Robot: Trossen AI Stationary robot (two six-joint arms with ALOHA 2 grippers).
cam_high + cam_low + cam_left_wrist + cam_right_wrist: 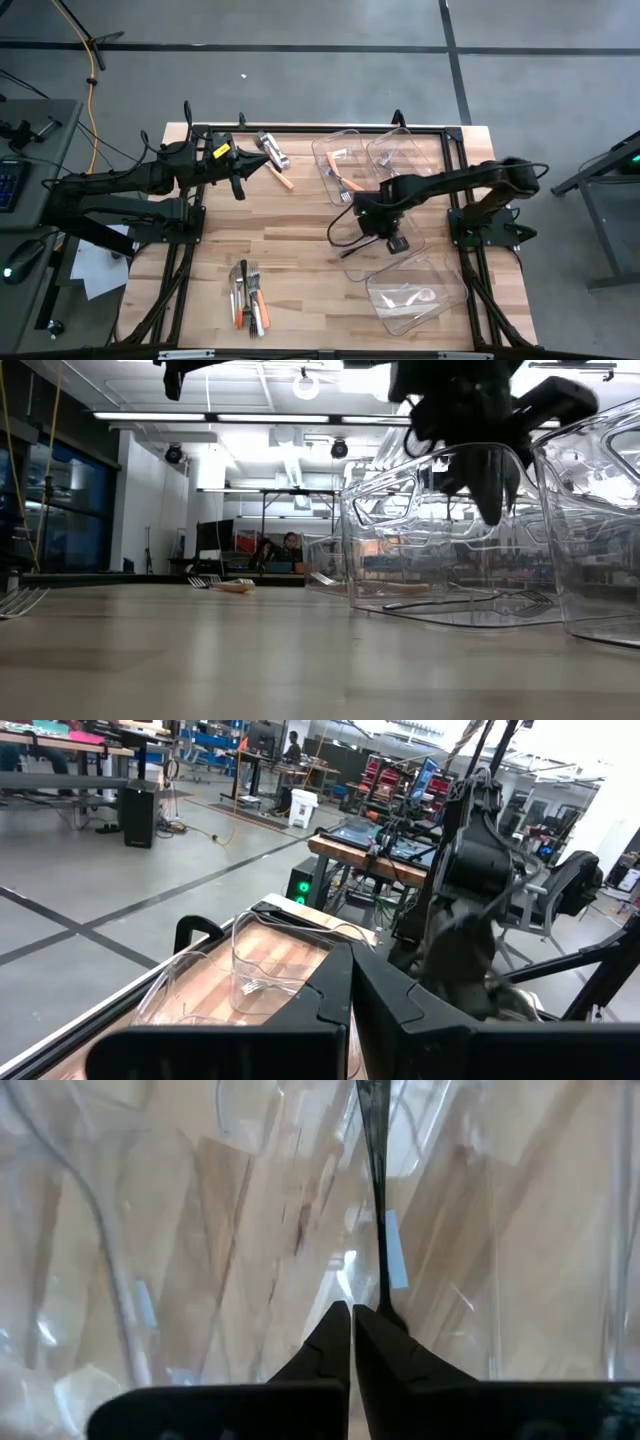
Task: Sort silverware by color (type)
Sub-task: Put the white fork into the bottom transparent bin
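Observation:
A pile of silverware [250, 296] with orange, white and metal handles lies near the table's front edge. An orange-handled piece [281, 177] and a metal one [272, 151] lie at the far left. My right gripper [352, 1312] points down, shut, over a clear bin [440, 530] at mid-table. A dark-handled utensil [376, 1190] lies in that bin below the fingertips, and nothing hangs from the fingers in the low view. My left gripper [350, 982] waits shut and level above the table's far left part [250, 160].
Two clear bins stand at the far right: one [340, 165] holds an orange-handled fork, the other [400, 150] a metal piece. A fourth bin [415, 295], near the front right, holds pale pieces. A black cable [345, 235] loops below my right arm.

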